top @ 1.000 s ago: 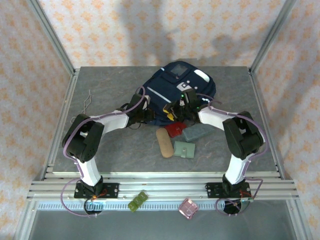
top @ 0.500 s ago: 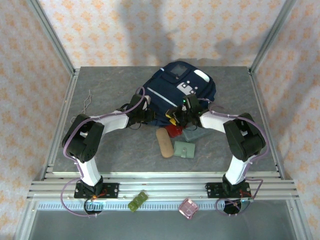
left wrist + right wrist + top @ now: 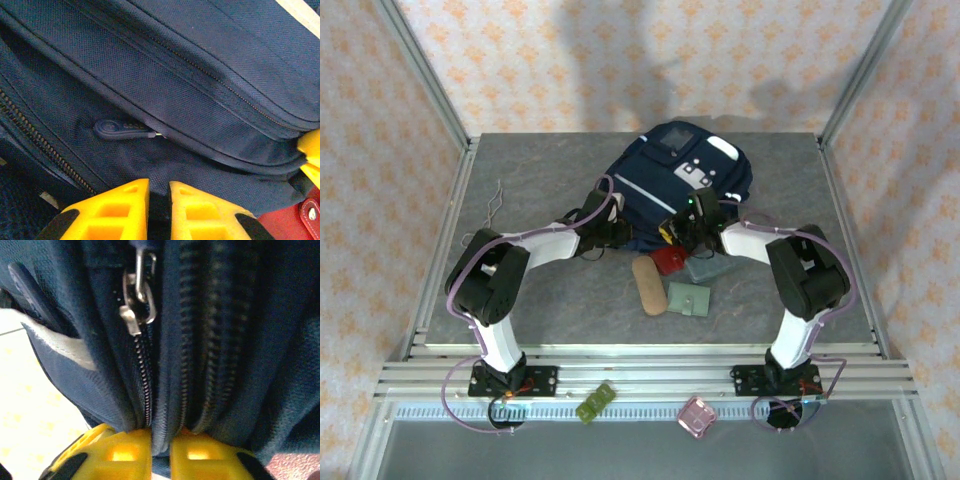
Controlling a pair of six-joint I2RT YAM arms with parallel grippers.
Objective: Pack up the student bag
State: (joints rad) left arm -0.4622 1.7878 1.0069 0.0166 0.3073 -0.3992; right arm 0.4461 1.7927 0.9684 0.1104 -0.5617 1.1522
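Two grippers pinch the near end of the student bag [image 3: 670, 180]

Right gripper [image 3: 160, 450] is closed to a sliver, with navy cloth beside a zip track caught between its fingers. Straight ahead of its fingertips the zip lines run directly away, and a metal slider [image 3: 137, 300] sits further up, slightly left. Left gripper [image 3: 159, 207] stands narrow with dark fabric in the slit, apparently nipping the bag's edge. Just beyond it lies a dark rubber pull tab [image 3: 120, 130], and seams cross diagonally past that. A red pouch [image 3: 305, 220] shows at its right. From above, the bag stretches away from both grippers toward the far side of the table [image 3: 540, 180]. Opening it likely falls to the right arm, which is nearer the slider and lined up along the zip.
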